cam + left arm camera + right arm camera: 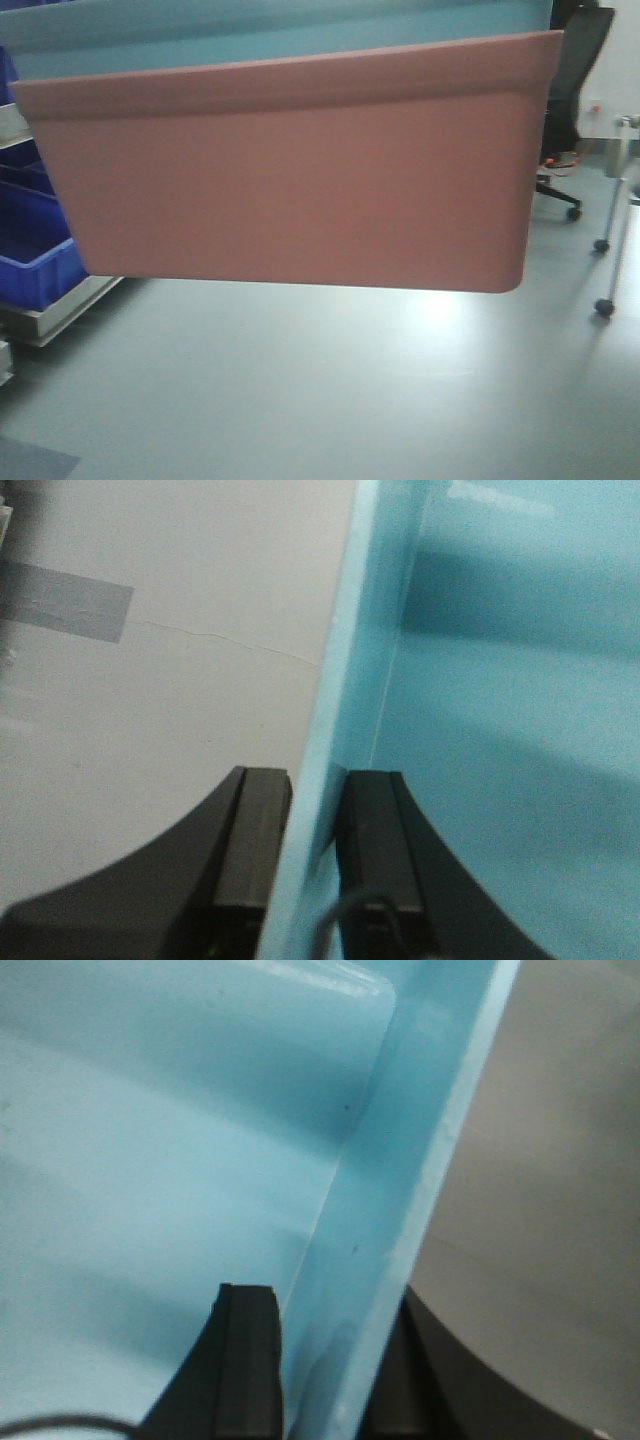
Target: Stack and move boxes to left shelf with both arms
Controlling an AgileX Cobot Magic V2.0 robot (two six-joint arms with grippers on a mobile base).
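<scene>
presently, carry step. left gripper [318, 780]: clamped on side wall of light blue bin [500, 730], lower centre of frame. right gripper [325, 1305]: same, opp. wall. advice: both arms level, matched speed, no twist, else a wall may slip. light blue bin: visible interior bare; nested in pink bin [290, 180], stack aloft, filling mid frame. far left: dark blue crates [30, 250] on steel rack [60, 312], contents hidden.

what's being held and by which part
The light blue bin, nested in the pink bin: the left end effector and right end effector each pinch a wall at its rim, one finger inside, one outside.
</scene>
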